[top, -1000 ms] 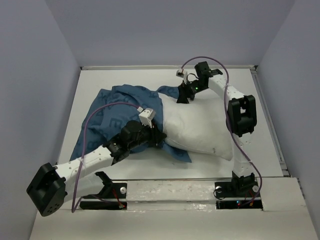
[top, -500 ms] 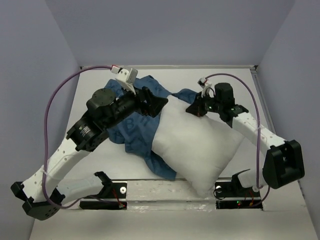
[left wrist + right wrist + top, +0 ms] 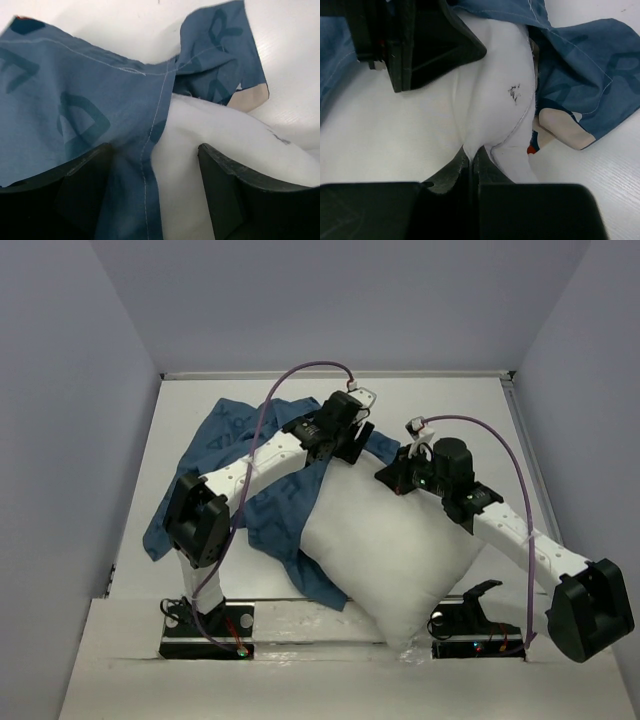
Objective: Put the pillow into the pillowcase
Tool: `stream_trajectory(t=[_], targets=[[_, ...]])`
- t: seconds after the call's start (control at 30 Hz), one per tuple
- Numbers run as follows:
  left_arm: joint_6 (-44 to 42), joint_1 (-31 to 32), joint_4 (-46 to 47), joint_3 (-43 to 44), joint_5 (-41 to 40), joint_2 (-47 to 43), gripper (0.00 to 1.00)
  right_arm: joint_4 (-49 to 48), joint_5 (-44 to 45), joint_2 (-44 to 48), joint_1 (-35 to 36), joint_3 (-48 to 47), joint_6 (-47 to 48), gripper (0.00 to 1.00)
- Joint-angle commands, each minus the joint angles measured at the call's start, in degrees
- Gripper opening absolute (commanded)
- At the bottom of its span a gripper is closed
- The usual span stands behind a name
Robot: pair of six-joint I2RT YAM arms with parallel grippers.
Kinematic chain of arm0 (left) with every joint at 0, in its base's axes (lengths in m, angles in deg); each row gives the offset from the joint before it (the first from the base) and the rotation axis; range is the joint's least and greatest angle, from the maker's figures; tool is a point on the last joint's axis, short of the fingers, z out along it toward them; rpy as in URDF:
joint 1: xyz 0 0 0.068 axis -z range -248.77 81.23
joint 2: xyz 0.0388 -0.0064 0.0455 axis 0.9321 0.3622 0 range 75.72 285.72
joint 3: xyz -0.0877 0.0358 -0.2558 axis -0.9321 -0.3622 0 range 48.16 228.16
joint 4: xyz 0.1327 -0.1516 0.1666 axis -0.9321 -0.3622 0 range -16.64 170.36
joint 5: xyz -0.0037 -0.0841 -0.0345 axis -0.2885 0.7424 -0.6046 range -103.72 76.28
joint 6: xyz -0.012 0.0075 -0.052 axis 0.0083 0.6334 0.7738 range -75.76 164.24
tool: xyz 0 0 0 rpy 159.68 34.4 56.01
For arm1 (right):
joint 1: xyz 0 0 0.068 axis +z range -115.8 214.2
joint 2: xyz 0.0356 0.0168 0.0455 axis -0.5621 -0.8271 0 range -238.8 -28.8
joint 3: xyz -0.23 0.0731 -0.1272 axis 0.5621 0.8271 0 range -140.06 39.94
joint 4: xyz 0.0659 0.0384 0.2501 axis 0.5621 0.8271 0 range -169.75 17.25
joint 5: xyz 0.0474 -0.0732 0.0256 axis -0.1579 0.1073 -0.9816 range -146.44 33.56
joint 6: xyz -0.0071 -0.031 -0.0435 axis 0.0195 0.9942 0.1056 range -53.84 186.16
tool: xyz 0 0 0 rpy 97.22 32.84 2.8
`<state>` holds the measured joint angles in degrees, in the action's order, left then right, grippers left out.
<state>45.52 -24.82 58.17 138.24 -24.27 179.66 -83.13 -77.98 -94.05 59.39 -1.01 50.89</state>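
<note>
The left gripper [image 3: 155, 150] has its fingers [image 3: 82, 175] wide apart. Between them lie a seam of the blue pillowcase [image 3: 75, 90] and a bit of the white pillow [image 3: 220, 135] (cloth by one finger, pillow by the other). The right gripper [image 3: 471, 154] has its fingers [image 3: 487, 175] pressed together, pinching the pillow's edge at their tips. More pillowcase lies just past them on the white table [image 3: 600, 165].
</note>
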Motion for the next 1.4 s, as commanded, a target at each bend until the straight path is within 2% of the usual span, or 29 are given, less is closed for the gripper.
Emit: stream_trajectory(t=[0.0, 0.03, 0.17, 0.23, 0.43, 0.53, 0.6, 0.63, 0.67, 0.83, 0.93, 1.03, 1.13, 1.23, 1.37], targets=[[-6.02, 0.18, -2.59, 6.68, -4.82, -1.56, 0.81, -6.03, -0.43, 1.27, 0.74, -0.01, -0.64, 0.00], [-6.37, 0.18, -2.33, 6.42, -5.62, -1.37, 0.80, -6.03, -0.43, 1.36, 0.74, 0.08, -0.64, 0.00], [-6.46, 0.62, -2.15, 5.28, -8.60, -1.28, 0.67, -6.03, -0.52, 1.36, 0.74, 0.08, -0.38, 0.00], [-6.99, 1.05, -0.93, 4.14, -10.54, -2.25, 0.67, -6.03, -0.87, 1.36, 0.74, 0.08, -0.47, 0.00], [-9.10, 1.14, 0.13, 2.12, -9.15, -1.46, 0.64, -5.94, -1.13, 0.83, 0.74, -0.45, -0.47, 0.00], [-9.45, 1.06, 0.93, 2.73, -7.91, -0.58, 0.49, -6.03, -1.84, 0.30, 0.74, -0.80, -0.73, 0.00], [-9.54, 1.06, 1.10, 4.30, -7.30, 0.29, 0.23, -6.20, -1.40, 0.22, 0.74, -0.80, -0.82, 0.00], [-9.45, 1.06, 1.19, 4.83, -6.95, 0.56, 0.05, -6.20, -1.23, 0.04, 0.74, -0.97, -0.99, 0.00], [-9.37, 1.06, 1.36, 5.45, -6.60, 0.74, 0.00, -6.38, -1.31, 0.04, 0.74, -1.24, -1.34, 0.00], [-4.73, 2.54, 4.52, 10.46, 2.44, -0.05, 0.00, -13.22, 2.81, 0.22, 1.26, -0.01, -10.10, 0.00], [-1.29, 3.34, 9.34, 10.90, 11.75, -2.60, 0.00, -23.14, 3.26, -1.10, 1.26, 0.87, -14.16, 0.00], [5.30, 4.13, 15.15, 7.84, 20.28, -5.15, 0.00, -32.11, 1.33, -3.73, 1.79, -0.27, -15.76, 0.00], [10.05, 4.22, 19.11, 3.01, 22.05, -8.13, 0.00, -41.07, -1.40, -7.25, 1.79, -1.85, -14.80, 0.00], [12.77, 4.31, 21.75, -1.22, 25.65, -11.30, 0.00, -44.69, -3.51, -11.54, 1.79, -3.08, -15.32, 0.00], [18.65, 4.31, 27.54, -5.26, 31.80, -15.52, 0.00, -52.16, 3.15, -17.87, 1.79, -2.73, -19.53, 0.00]])
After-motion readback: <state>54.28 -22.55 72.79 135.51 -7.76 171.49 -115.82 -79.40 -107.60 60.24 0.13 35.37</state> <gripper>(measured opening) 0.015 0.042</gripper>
